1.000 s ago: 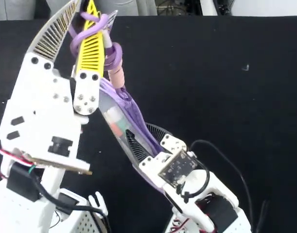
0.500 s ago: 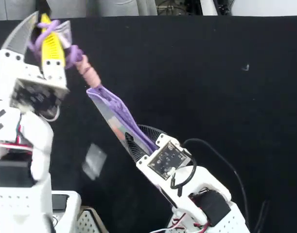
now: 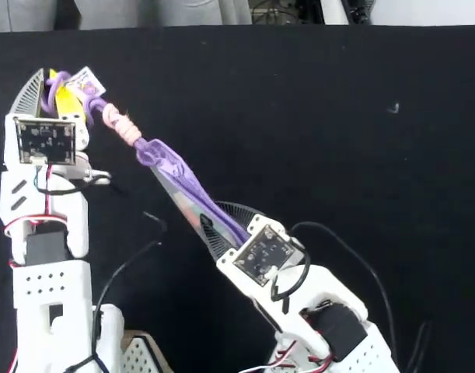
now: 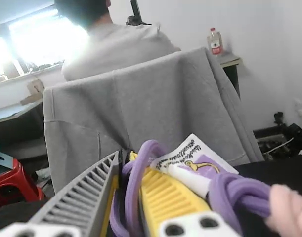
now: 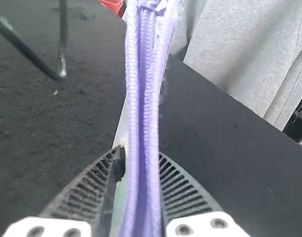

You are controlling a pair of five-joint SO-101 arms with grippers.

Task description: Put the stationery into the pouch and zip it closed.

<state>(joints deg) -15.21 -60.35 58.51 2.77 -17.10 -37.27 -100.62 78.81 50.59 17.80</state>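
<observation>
The left hand (image 3: 52, 85) has been swung down and leftward, and the cord (image 3: 119, 124) of the pouch (image 3: 179, 179) drawn out straight.

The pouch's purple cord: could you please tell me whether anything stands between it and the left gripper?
Nothing visible does. The left gripper is shut on the purple cord itself, and the right gripper clamps the far end of the pouch, which is stretched between them.

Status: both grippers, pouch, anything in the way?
Left gripper shut on cord. Right gripper shut on pouch, stretched between them. Zip looks closed. Cable lies nearby.
</observation>
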